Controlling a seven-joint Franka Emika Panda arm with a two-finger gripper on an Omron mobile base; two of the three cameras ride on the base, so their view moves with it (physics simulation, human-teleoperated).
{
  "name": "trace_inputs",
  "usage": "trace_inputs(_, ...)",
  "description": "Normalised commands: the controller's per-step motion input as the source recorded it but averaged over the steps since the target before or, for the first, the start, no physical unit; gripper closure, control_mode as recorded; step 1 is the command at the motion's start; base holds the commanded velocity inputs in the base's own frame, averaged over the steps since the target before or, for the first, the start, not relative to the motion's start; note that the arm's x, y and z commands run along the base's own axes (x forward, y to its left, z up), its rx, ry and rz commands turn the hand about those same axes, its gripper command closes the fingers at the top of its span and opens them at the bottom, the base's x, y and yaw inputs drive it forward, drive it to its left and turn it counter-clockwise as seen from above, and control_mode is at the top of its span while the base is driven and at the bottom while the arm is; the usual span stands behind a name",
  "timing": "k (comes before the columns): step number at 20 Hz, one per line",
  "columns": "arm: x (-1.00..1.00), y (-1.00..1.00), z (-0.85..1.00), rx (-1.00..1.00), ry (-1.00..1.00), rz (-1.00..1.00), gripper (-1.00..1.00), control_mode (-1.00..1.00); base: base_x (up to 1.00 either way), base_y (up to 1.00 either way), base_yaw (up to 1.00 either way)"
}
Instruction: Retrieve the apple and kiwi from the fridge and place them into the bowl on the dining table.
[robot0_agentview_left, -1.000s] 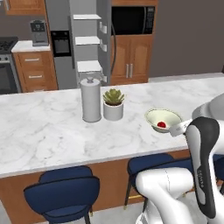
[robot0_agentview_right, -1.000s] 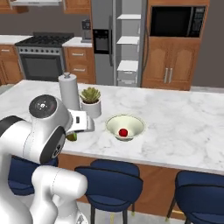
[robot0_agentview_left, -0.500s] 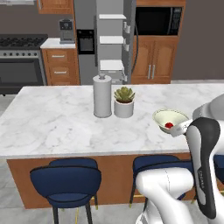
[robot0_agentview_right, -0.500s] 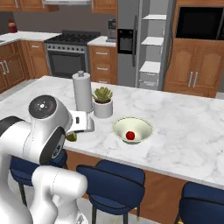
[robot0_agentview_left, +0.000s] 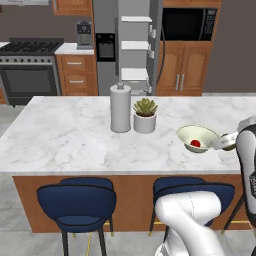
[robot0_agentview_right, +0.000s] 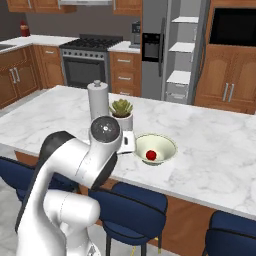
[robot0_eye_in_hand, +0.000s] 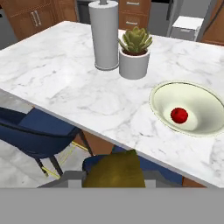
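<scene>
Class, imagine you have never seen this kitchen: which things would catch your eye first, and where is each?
The red apple lies inside the pale bowl on the marble dining table. An olive-brown kiwi sits pinched in the gripper, out past the table's near edge above the blue stools. Behind, the fridge stands open, its white shelves showing.

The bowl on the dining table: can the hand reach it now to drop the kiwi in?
Probably yes. The hand, shut on the kiwi, hangs beside the bowl, whose open top holds just the apple.
</scene>
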Motion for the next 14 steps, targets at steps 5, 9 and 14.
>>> trace_inputs(5,0.36,-0.98,-0.11,0.03,0.00,-0.04,1.00,-1.00,0.00,0.00,0.00)
trace_inputs(9,0.74,-0.61,-0.03,0.02,0.02,-0.08,1.00,-1.00,0.00,0.00,0.00)
trace_inputs(14,0.99,-0.25,-0.03,0.02,0.13,-0.03,1.00,-1.00,0.00,0.00,0.00)
